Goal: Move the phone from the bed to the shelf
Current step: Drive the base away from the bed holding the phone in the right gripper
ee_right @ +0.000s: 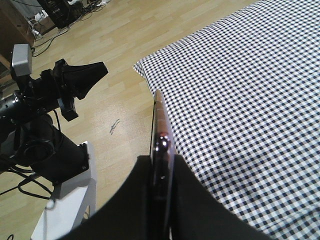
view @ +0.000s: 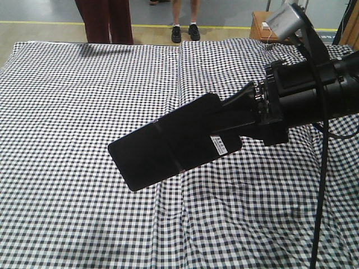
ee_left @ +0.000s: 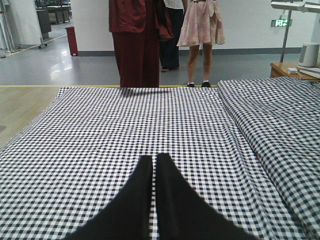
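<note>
My right gripper (view: pixel 238 117) is shut on one end of the phone (view: pixel 168 143), a glossy black slab with a white sticker, and holds it in the air above the bed (view: pixel 73 101). The right wrist view shows the phone (ee_right: pixel 159 125) edge-on, pinched between the fingers of the right gripper (ee_right: pixel 161 161), over the bed's corner (ee_right: pixel 240 85) and the wooden floor. My left gripper (ee_left: pixel 154 159) is held out level over the wooden floor, pointing toward the checked bed (ee_left: pixel 125 120). It is shut, with nothing between its fingers. The left gripper (ee_right: pixel 95 72) also shows at the upper left of the right wrist view. The shelf is out of view.
Two people (view: pixel 106 19) (view: pixel 185 22) stand at the bed's far edge. A small brown side table (view: pixel 261 25) sits at the far right corner. A seam fold (view: pixel 178 78) runs down the bed. The robot's white base (ee_right: pixel 65 200) stands on the wooden floor.
</note>
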Motion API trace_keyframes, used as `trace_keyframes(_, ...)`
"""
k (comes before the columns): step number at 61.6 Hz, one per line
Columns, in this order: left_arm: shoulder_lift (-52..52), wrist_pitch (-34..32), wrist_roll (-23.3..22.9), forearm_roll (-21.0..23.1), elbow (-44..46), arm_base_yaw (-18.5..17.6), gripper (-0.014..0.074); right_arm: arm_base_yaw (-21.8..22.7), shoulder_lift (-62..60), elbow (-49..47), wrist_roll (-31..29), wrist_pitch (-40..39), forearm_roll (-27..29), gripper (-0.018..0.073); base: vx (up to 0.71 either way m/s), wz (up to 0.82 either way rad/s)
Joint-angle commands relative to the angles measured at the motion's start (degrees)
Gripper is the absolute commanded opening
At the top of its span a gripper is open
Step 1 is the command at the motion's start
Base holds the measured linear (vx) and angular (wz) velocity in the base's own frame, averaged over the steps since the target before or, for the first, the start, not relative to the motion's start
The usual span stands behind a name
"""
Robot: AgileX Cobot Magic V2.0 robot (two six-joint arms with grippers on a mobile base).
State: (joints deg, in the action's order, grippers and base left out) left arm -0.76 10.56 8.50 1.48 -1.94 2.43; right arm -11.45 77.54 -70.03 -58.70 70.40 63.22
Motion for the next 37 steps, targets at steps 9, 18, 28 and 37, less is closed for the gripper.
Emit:
trace_keyframes(9,-0.8,-4.1,-0.3,0.5,1.2,-0.2,0.0001,-0.1,-2.0,-1.4,0.0,3.2,4.7,-0.0002,-0.15,-0.01)
trace_keyframes(18,-0.8,-4.1,-0.3,0.5,1.2,-0.2,0.0001,-0.1,-2.0,-1.4,0.0,3.2,4.7,-0.0002,-0.14,-0.08)
trace_keyframes(28,-0.8,-4.1,-0.3,0.5,1.2,-0.2,0.0001,-0.1,-2.0,-1.4,0.0,3.2,4.7,-0.0002,-0.13,-0.04)
trace_keyframes(37,-0.8,-4.1,-0.3,0.5,1.2,-0.2,0.0001,-0.1,-2.0,-1.4,0.0,3.2,4.7,-0.0002,-0.12,0.1)
